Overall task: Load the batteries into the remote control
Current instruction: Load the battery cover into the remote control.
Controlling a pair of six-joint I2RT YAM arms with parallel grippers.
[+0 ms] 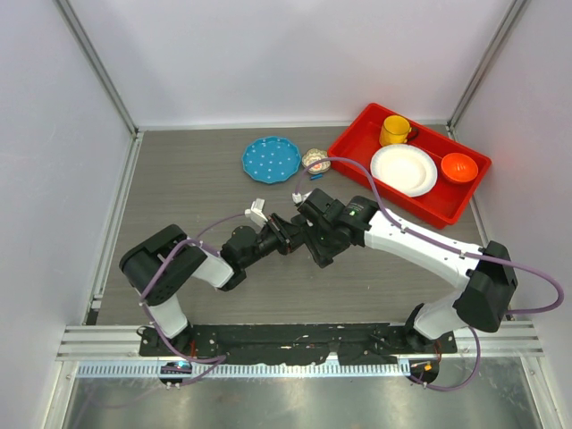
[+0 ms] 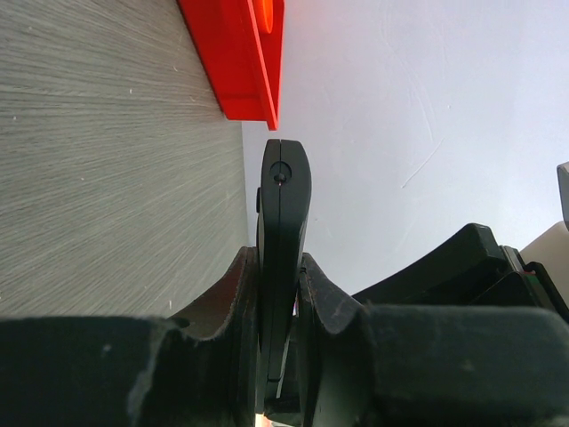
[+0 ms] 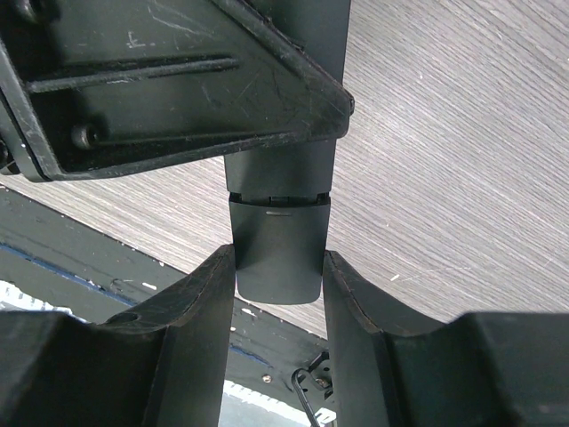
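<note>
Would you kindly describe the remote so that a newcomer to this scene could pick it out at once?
Look to the middle of the grey table. There the left gripper and right gripper both clamp one slim black bar: the remote. Unlike the chunky, scuffed fingers around it, it is flat and smooth, with a seam across it.

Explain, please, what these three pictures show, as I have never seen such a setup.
The left arm and right arm are robots bolted to a grey table. The wide picture looks down from above; the other two come from a camera on each wrist. On the table sit a dotted blue plate and a red tray holding a yellow cup, a white plate and an orange bowl. The left fingers clamp a slim black remote control, and the right fingers pinch one end of it.
</note>
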